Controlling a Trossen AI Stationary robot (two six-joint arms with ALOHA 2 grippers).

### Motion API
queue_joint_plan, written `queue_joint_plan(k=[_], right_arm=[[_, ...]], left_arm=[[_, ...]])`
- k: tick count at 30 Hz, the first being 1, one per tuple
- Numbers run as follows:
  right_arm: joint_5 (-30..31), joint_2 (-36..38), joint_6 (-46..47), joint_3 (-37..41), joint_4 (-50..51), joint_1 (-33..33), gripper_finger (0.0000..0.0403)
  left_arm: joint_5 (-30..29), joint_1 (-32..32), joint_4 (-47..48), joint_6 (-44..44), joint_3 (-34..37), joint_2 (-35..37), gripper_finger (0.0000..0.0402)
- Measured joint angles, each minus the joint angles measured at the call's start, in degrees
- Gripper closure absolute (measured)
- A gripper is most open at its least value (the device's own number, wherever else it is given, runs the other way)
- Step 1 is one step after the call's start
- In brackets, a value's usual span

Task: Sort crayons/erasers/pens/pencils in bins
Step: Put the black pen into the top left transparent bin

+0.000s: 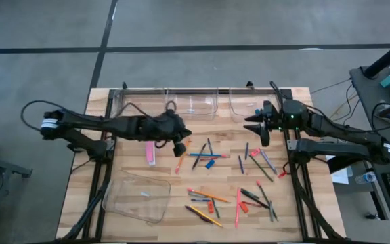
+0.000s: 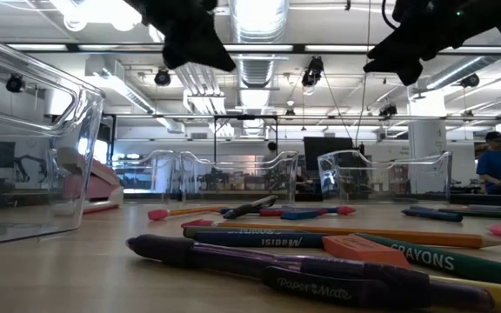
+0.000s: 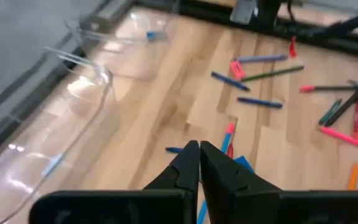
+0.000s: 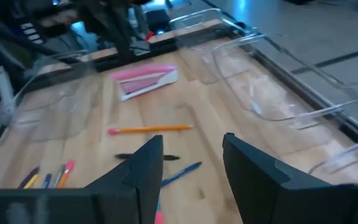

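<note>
Pencils, pens and crayons lie scattered flat on the wooden table, in a cluster at the middle (image 1: 205,159), one at the right (image 1: 257,163) and one near the front (image 1: 222,203). A pink block (image 1: 151,153) lies left of them. Three clear bins (image 1: 193,105) stand along the far edge and one bin (image 1: 135,196) at the near left. My left gripper (image 1: 180,146) hangs shut and empty above the middle cluster, with blue and pink sticks (image 3: 229,140) below it. My right gripper (image 1: 249,124) hovers open and empty at the far right, by the right-hand bin (image 1: 244,106).
The arms' dark frames run along the table's left edge (image 1: 97,169) and right edge (image 1: 296,183). Bare wood (image 1: 175,186) shows between the near bin and the front cluster. The low view shows crayons and a purple pen (image 2: 277,265) close to the near edge.
</note>
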State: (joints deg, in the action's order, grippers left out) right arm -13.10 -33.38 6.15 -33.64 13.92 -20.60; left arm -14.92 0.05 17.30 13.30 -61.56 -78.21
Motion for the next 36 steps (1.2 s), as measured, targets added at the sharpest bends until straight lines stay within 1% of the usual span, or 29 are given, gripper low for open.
queue_joint_plan(k=[2, 4, 9, 11, 14, 17, 22, 27, 30, 36], right_arm=[[0.0, 0.9, 0.0, 1.5, -1.4, 1.2, 0.0247], [0.0, 1.8, 0.0, 3.0, -2.3, 1.9, 0.0247], [0.1, 3.6, 0.8, 6.0, -3.9, 2.3, 0.0248], [0.1, 4.1, 1.1, 6.5, -4.5, 2.3, 0.0248], [0.1, 4.3, 0.6, 6.5, -4.6, 2.2, 0.0248], [0.1, 4.6, 0.3, 6.4, -5.4, 2.2, 0.0248], [0.1, 4.5, 0.3, 6.4, -5.7, 2.2, 0.0248], [0.2, 4.5, 0.4, 6.4, -5.7, 2.2, 0.0248], [0.2, 4.5, 0.4, 6.4, -5.7, 2.2, 0.0248], [0.2, 4.5, 0.4, 6.5, -5.2, 2.2, 0.0248]], left_arm=[[0.1, 0.0, 0.1, 0.0, -1.1, -2.7, 0.0380], [0.1, 0.0, 0.1, 0.0, -2.3, -5.3, 0.0355], [0.0, 0.0, -0.2, 1.4, -4.0, -10.5, 0.0273], [-0.1, -0.1, -0.2, 2.2, -4.4, -12.0, 0.0246], [-0.2, -0.2, -0.6, 6.1, -4.5, -13.3, 0.0223], [0.5, -0.1, -3.2, 8.4, -4.7, -16.1, 0.0217], [3.7, 0.9, 1.8, 10.0, -8.8, -22.7, 0.0217], [3.8, 1.1, 10.4, 10.3, -15.9, -28.6, 0.0217], [3.8, 1.1, 11.7, 10.4, -18.4, -31.1, 0.0217], [3.7, 1.4, 12.1, 11.9, -19.6, -34.2, 0.0216]])
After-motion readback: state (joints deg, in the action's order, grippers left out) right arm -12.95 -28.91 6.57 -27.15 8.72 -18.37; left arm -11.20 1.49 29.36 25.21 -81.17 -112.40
